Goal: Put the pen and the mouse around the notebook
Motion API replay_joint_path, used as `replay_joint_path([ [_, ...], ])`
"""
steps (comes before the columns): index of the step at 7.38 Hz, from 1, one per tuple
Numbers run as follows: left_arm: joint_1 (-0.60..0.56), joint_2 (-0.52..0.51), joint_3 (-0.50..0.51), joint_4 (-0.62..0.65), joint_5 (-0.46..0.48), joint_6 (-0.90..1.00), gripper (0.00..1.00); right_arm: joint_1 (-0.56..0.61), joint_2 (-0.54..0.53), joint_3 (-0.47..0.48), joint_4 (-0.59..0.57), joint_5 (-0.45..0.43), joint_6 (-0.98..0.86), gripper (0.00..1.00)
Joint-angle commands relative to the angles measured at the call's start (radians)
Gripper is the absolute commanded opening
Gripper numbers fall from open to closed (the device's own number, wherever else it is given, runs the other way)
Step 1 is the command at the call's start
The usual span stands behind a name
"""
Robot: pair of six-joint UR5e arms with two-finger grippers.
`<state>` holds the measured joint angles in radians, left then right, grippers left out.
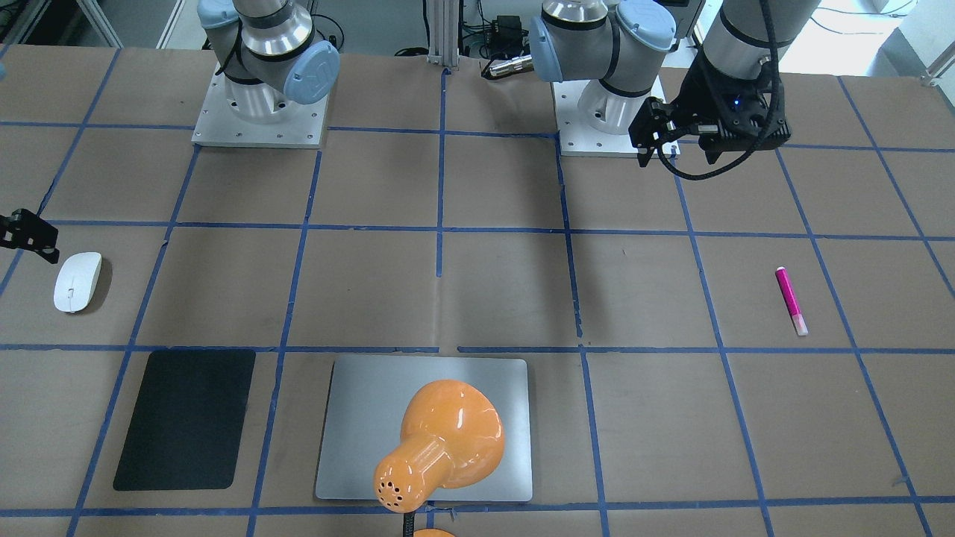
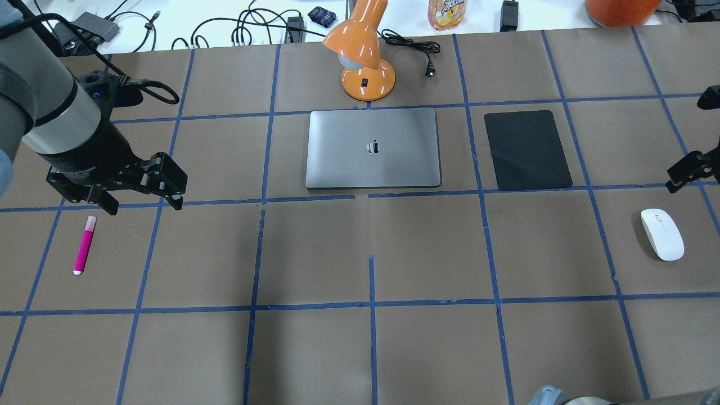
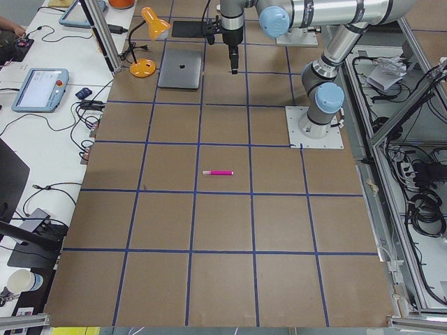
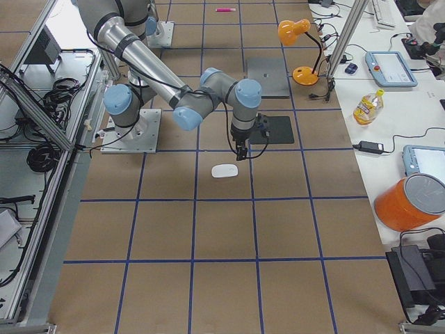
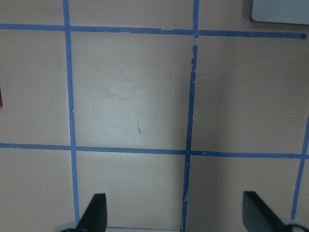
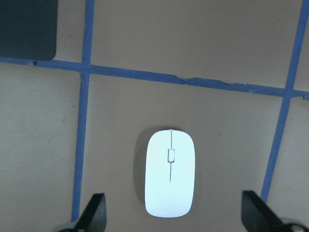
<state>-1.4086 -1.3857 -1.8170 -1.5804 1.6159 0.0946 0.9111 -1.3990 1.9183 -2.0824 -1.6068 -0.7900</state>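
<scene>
Pen and mouse lie well apart from notebook.

The only clear sign is a small dark apple-shaped logo at the middle of the notebook lid, seen from overhead. A blue joint cap on the right arm bears a round embossed emblem, its letters illegible. The bottle beyond the bench has a yellow label, its print too blurred to read.
</scene>
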Motion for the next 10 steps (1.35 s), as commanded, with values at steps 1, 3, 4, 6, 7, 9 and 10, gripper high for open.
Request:
replay_joint_path([
  [1,0.089,0.007,-0.039,0.045,0.005,0.121,1.0,-0.012,0.07,0.149,-0.256,0.001,-0.017,1.0],
  [3,0.207,-0.004,-0.039,0.057,-0.001,0.244,1.0,-0.014,0.1,0.163,-0.289,-0.007,-0.017,1.0],
  [4,0.251,-0.007,-0.045,0.066,0.002,0.293,1.0,-0.015,0.124,0.168,-0.316,-0.01,-0.015,1.0],
  [6,0.389,-0.013,-0.085,0.094,-0.004,0.371,1.0,-0.026,0.144,0.174,-0.337,-0.01,-0.012,0.99],
  [7,0.454,-0.035,-0.129,0.174,-0.002,0.445,1.0,-0.026,0.144,0.185,-0.343,-0.021,-0.006,0.95],
  [9,0.538,-0.08,-0.241,0.424,-0.001,0.528,1.0,-0.026,0.144,0.188,-0.349,-0.027,0.003,0.68],
  [10,0.556,-0.114,-0.283,0.509,0.002,0.536,1.0,-0.026,0.143,0.188,-0.346,-0.027,0.012,0.55],
])
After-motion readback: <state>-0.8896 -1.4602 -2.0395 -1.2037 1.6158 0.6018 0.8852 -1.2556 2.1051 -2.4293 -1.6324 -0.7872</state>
